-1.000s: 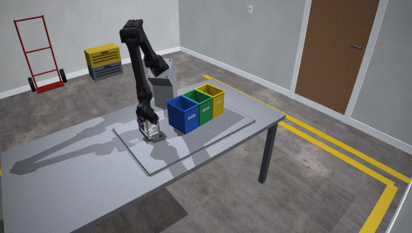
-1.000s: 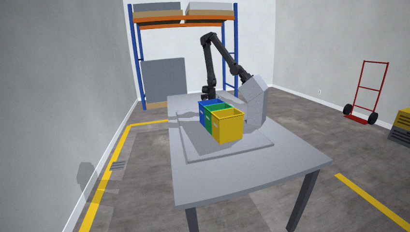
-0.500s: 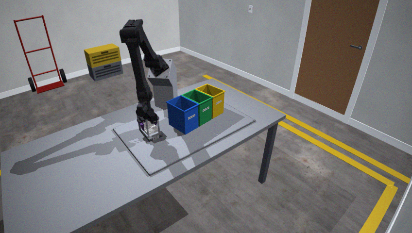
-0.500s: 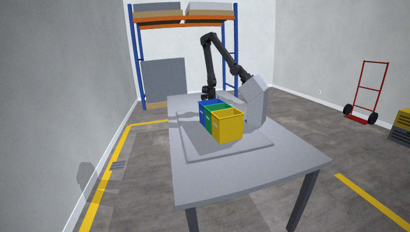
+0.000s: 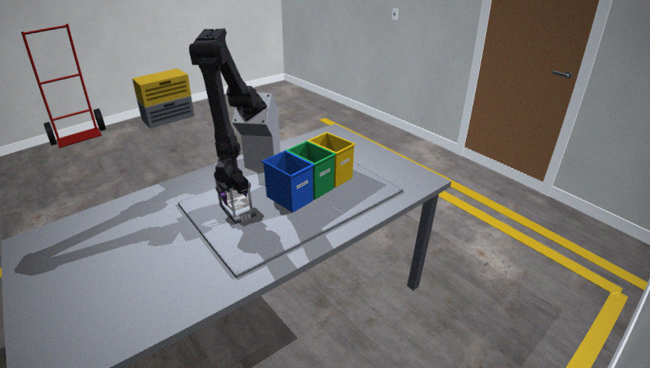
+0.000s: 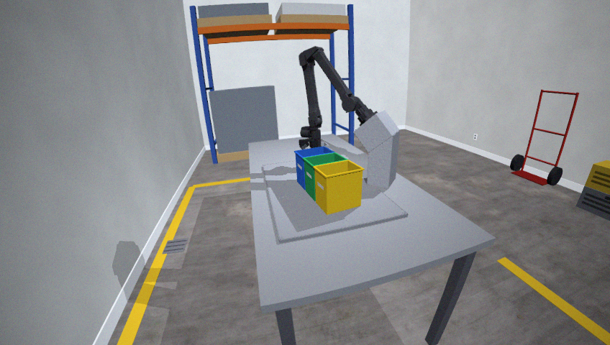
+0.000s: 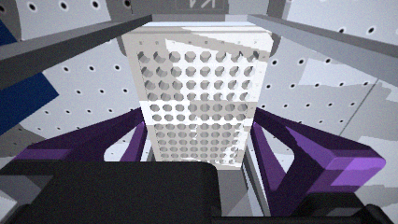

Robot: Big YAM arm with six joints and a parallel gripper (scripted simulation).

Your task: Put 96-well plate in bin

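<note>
The stack rack K1 (image 5: 237, 210) (image 7: 70, 39) stands on the perforated mat, left of the three bins. My gripper (image 5: 233, 193) (image 7: 198, 112) reaches down into the rack top, its purple fingers pressed against both long sides of the upper 96-well plate (image 7: 201, 98) (image 5: 236, 198), which still sits in the rack. The lower plate is hidden beneath it. The green RETURNS bin (image 5: 314, 167) (image 6: 327, 160) stands upright in the middle, between the blue bin (image 5: 288, 179) (image 6: 314, 152) and the yellow bin (image 5: 338, 157) (image 6: 340, 185). In the exterior view the bins hide the rack and my fingers.
The perforated mat (image 5: 291, 228) (image 6: 299, 213) lies on the grey table (image 5: 113, 291) (image 6: 363, 256). The arm's grey pedestal (image 5: 260, 132) (image 6: 380, 149) stands behind the bins. The blue bin is the nearest bin to the rack.
</note>
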